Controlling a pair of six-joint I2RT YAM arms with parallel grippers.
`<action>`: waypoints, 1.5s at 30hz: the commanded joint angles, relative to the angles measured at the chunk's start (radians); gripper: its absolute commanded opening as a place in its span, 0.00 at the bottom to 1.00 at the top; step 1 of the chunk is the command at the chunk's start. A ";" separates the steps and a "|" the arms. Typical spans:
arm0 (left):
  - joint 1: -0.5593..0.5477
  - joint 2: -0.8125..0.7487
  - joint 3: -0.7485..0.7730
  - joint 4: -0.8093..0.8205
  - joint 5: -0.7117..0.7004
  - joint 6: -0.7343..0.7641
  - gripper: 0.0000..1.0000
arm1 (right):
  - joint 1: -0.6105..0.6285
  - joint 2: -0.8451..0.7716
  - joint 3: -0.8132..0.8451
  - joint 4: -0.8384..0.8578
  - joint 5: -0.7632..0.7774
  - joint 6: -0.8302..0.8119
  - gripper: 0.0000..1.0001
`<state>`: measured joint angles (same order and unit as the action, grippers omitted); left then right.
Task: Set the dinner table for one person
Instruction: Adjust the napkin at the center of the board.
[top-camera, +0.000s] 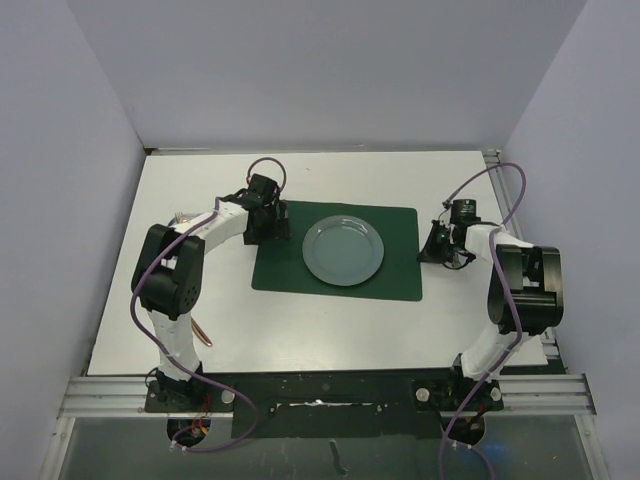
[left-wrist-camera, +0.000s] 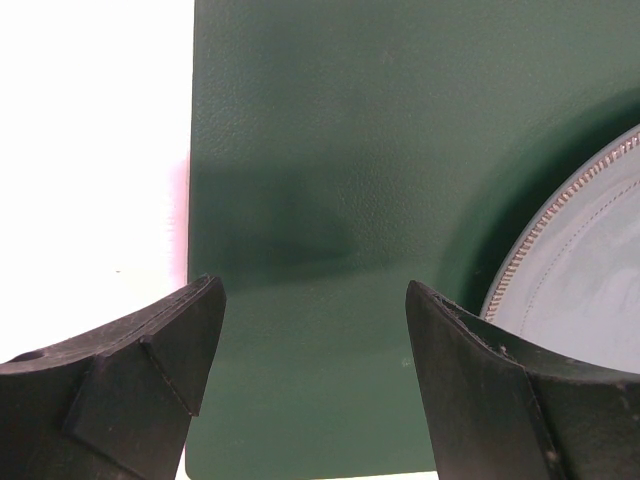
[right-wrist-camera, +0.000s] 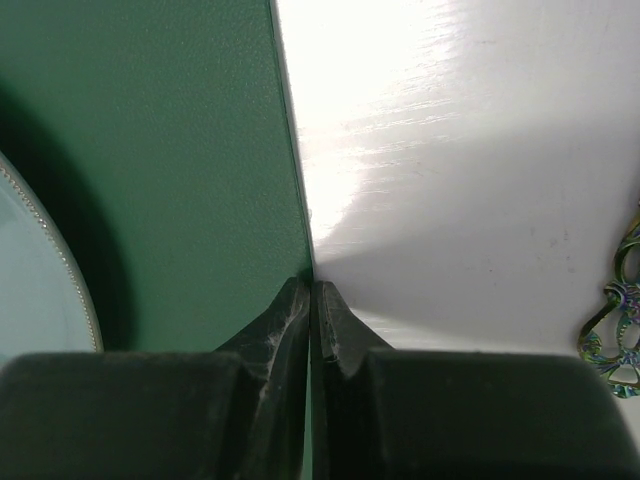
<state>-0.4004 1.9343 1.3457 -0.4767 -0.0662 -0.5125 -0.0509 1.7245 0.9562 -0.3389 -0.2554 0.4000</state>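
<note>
Left hand (left-wrist-camera: 312, 292): spread wide, holding nothing, low over the mat's (left-wrist-camera: 330, 150) left part.
Desk (top-camera: 330, 330): big, white, under everything.
Mat: dark green, flat on the desk's middle.
Plate (top-camera: 343, 250): grey-blue, sitting on the mat.
Shiny handle (right-wrist-camera: 612, 310): on bare desk, away from the mat.
Step, I think: straighten the mat; pinch its right edge, shift it a little so it lies square.
Right hand (right-wrist-camera: 313, 300): squeezed together at the mat's right edge; cannot tell if it pinches it.

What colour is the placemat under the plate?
Dark green with a fine leathery grain. The placemat shows best in the left wrist view.
</note>
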 joint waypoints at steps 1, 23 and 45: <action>-0.005 -0.001 0.026 0.029 0.007 0.011 0.73 | 0.004 0.038 0.031 -0.035 0.022 -0.018 0.00; -0.003 0.006 0.039 0.013 0.001 0.023 0.73 | 0.006 0.088 0.094 -0.046 0.008 -0.030 0.00; 0.017 -0.101 -0.080 0.317 0.522 -0.093 0.73 | 0.061 -0.146 0.143 -0.072 -0.059 -0.022 0.45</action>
<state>-0.3965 1.9053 1.3117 -0.3637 0.2039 -0.5385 -0.0032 1.6131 1.0855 -0.4538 -0.2554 0.3889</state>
